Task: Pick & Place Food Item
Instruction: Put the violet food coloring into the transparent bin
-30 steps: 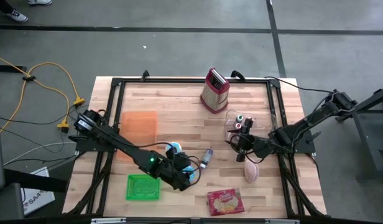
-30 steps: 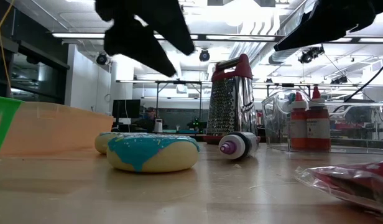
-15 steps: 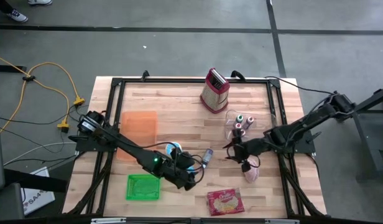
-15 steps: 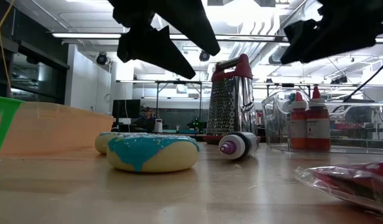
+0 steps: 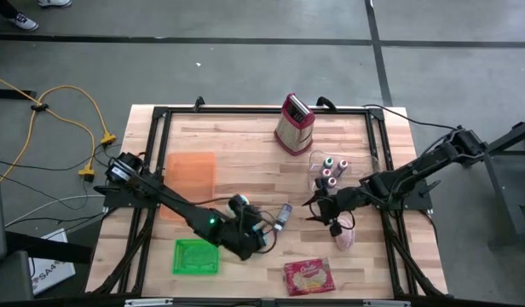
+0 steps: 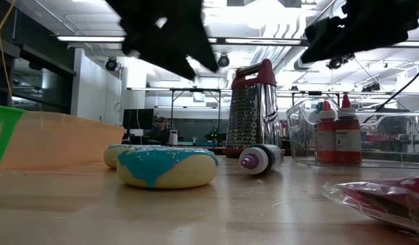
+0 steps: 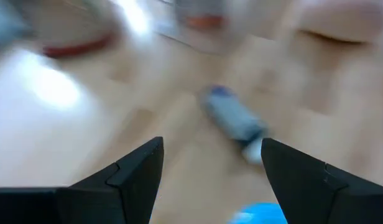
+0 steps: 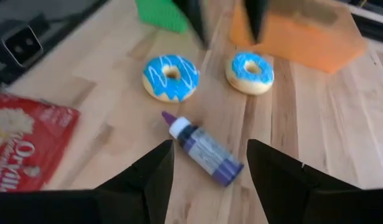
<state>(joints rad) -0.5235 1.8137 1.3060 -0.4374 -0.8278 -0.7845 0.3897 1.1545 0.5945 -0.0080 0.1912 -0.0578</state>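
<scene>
High view: my left gripper (image 5: pixel 252 228) is held well up, fingers spread and empty, above the blue-iced doughnuts (image 8: pixel 170 77); my right gripper (image 5: pixel 324 209) hovers part-open, empty, near the purple-capped squeeze tube (image 8: pixel 204 148).

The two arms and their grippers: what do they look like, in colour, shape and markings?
Both arms are dark, slim and jointed. The left arm carries a small green light near its wrist, and black cables run along the right arm. The left gripper and the right gripper each end in two black, wedge-shaped fingers with flat inner faces. No lettering is readable on them.
</scene>
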